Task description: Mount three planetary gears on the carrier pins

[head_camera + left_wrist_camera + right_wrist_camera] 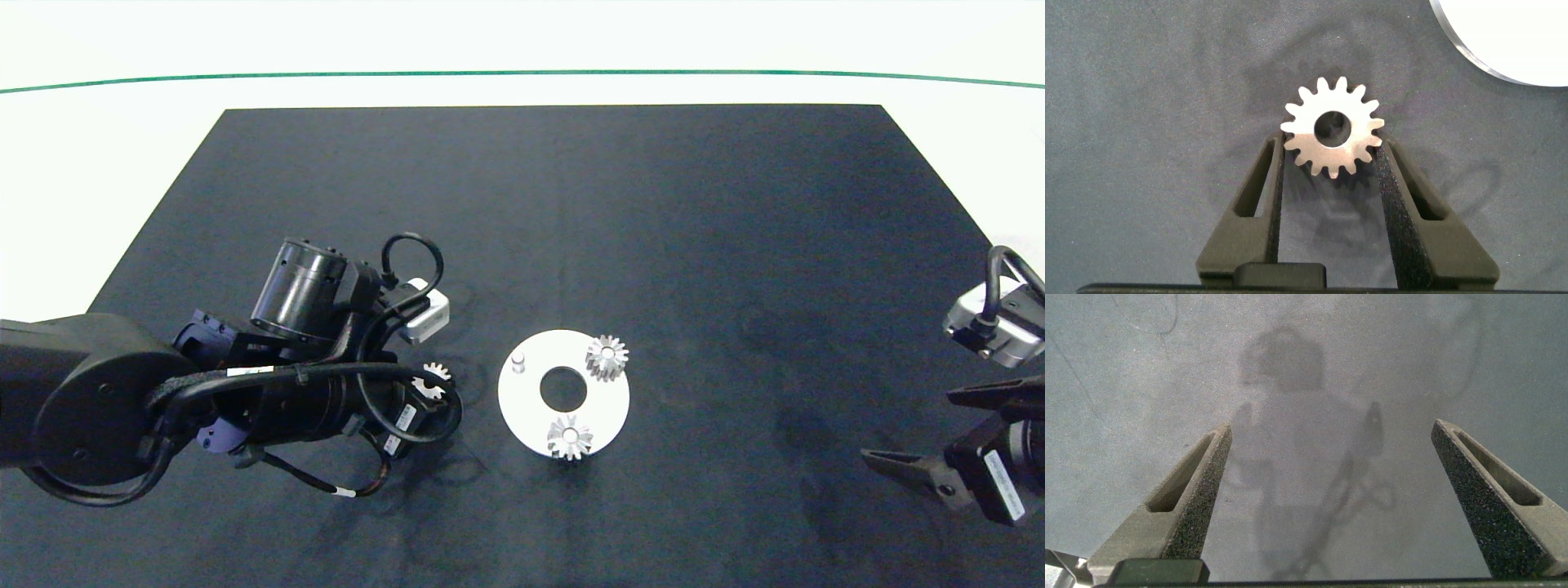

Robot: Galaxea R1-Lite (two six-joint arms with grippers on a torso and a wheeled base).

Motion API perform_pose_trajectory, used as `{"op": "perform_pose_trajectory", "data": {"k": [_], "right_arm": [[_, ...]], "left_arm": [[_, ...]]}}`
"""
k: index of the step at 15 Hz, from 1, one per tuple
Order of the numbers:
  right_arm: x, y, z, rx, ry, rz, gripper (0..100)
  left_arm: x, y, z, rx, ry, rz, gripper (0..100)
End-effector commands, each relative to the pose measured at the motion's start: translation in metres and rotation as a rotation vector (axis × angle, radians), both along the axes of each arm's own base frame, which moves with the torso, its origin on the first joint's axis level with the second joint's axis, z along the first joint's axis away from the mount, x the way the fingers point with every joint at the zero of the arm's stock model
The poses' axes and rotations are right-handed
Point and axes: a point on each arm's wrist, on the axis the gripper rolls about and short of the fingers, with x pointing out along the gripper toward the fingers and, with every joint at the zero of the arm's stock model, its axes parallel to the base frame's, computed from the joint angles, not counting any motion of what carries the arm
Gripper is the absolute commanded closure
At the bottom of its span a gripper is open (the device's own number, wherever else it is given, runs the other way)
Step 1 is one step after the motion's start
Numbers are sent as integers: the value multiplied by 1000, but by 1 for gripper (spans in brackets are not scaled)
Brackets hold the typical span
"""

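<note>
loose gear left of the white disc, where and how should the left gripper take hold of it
Grip the loose gear across its toothed rim from above: it lies flat on the mat, hole up. The left gripper already has its fingers at two opposite sides.

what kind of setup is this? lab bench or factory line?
Likely a lab test bench, not a line: a dark mat on a white table with one white carrier disc and loose gears. Left hand grips the third gear; right hand idles open at the mat's edge.

Two silvery gears [607, 357] [570, 437] sit on pins of the white disc [522, 400]; one pin [518, 363] stands bare. The third gear [1332, 128] is left of the disc, pinched in the left claw [1331, 163].
</note>
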Motion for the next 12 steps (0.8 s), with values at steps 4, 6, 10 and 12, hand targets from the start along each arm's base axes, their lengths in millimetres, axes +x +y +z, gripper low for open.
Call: {"op": "perform_pose_trajectory", "data": {"k": [4, 6, 10, 12], "right_arm": [[0, 0, 0, -1, 1, 2, 0], [0, 0, 0, -1, 1, 3, 0], [-1, 1, -1, -3, 7, 6, 0], [0, 1, -2, -5, 8, 7, 0]], "left_arm": [[-1, -1, 0, 1, -1, -4, 76], [-2, 1, 1, -1, -4, -2, 81], [-4, 1, 2, -2, -7, -4, 88], [-4, 1, 2, -2, -5, -5, 93]]}}
